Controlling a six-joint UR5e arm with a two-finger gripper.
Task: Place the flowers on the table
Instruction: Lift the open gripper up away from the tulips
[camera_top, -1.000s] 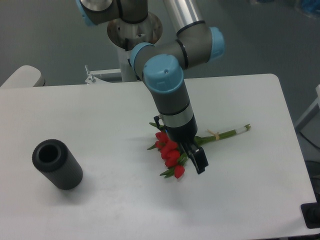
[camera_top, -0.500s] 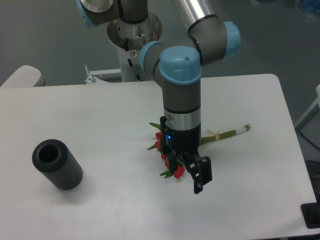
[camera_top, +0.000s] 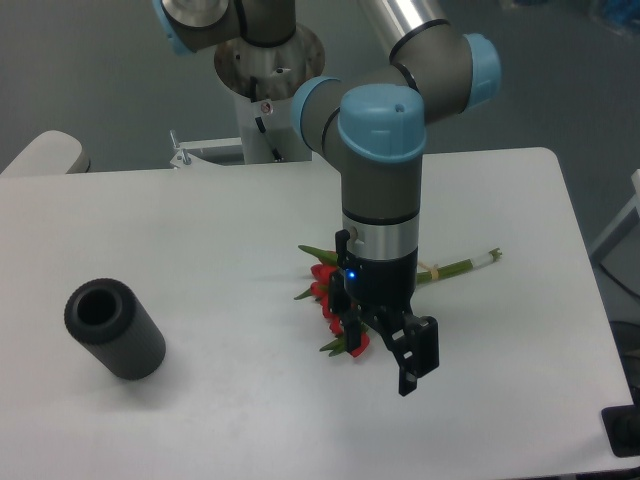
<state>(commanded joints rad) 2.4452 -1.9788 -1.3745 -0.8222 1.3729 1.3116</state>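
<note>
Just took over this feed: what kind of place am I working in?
Likely a robotics lab or test cell: a bare white table, the arm's metal pedestal mount, and plain grey flooring around it.

Red tulip flowers (camera_top: 328, 290) lying flat, on white table (camera_top: 200, 240)

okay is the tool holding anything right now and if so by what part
Nothing is held. The tool is open, with the flowers lying on the table beside it.

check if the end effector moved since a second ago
Yes. The end effector has shifted right and toward the table's near edge, away from the flowers, which lie where they were.
</note>
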